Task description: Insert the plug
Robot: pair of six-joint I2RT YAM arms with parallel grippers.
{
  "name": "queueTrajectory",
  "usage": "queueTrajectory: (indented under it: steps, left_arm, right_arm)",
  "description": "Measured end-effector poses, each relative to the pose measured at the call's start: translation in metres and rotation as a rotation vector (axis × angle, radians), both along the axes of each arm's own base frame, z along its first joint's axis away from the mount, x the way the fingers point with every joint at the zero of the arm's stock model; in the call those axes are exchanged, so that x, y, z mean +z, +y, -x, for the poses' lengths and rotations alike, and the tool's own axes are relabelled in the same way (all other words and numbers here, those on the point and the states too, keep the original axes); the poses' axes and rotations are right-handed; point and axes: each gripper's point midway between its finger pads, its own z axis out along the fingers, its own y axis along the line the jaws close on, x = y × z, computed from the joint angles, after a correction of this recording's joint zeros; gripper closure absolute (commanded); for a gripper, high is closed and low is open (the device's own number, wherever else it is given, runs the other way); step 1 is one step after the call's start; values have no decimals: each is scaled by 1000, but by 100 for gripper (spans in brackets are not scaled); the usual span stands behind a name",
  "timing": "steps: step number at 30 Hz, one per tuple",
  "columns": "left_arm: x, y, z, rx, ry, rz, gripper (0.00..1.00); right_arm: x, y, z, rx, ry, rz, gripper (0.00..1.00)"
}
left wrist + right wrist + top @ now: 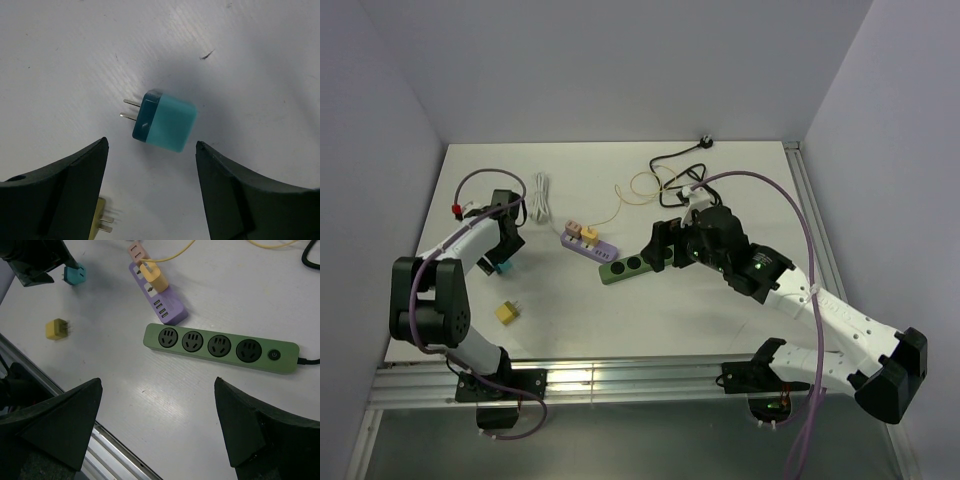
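A teal plug (165,121) lies on its side on the white table, prongs pointing left in the left wrist view. My left gripper (151,142) is open just above it, with the plug a little beyond the fingertips; the top view shows the plug (501,267) beside that gripper (505,250). A green power strip (220,348) with several empty round sockets lies mid-table (632,266). My right gripper (157,381) is open and empty, hovering above the strip's near side (660,245).
A yellow plug (507,313) lies near the front left and also shows in the right wrist view (57,329). A purple strip (588,243) holds pink and yellow plugs. A white cable (542,198), a yellow cable (635,190) and a black cable (675,165) lie at the back.
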Motion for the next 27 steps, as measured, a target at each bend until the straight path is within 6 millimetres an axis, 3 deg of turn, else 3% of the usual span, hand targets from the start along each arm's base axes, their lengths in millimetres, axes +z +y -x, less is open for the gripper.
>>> queueTrajectory:
  steps: [17, 23, 24, 26, 27]
  left_arm:
    - [-21, 7, -9, 8, -5, 7, 38]
    - [-25, 7, -11, 3, -1, 5, 57]
    - [-24, 7, -11, 0, 0, 4, 68]
    - [-24, 7, -12, -4, -4, 3, 79]
    - [-24, 7, -11, -8, -7, 4, 91]
  right_arm:
    - [-4, -1, 1, 0, 3, 3, 0]
    - [-4, -1, 0, 0, 3, 3, 0]
    - [-4, 0, 1, 0, 3, 3, 0]
    - [-4, 0, 0, 0, 4, 4, 0]
    - [-4, 0, 0, 0, 5, 5, 0]
